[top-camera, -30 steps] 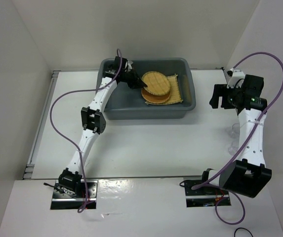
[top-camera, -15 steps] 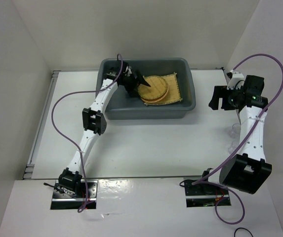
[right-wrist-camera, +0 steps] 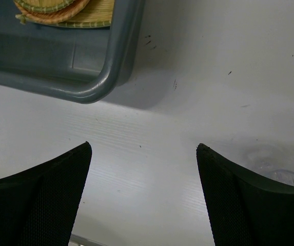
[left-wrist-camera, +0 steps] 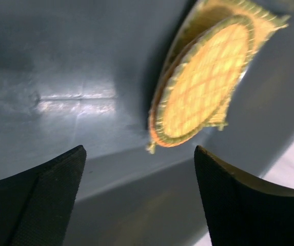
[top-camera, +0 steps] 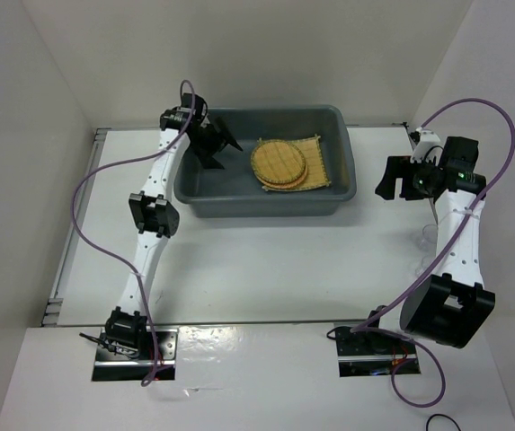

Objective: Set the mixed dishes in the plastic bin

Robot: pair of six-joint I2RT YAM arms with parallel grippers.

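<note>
The dark grey plastic bin stands at the back middle of the table. Inside it, toward the right, lies the square yellow woven mat with two round woven discs stacked on it. My left gripper hangs open and empty over the bin's left end; its wrist view shows the discs ahead on the bin floor. Open and empty too, my right gripper hovers above the table right of the bin. A clear glass cup stands on the table at the right wrist view's lower right edge.
White walls close in the table on the left, back and right. The bin's near right corner lies ahead and left of my right gripper. Purple cables loop off both arms.
My left gripper opened and let go of a round disc, which now lies flat on the other disc. That gripper then drew back to the bin's left end. The right arm barely moved.
</note>
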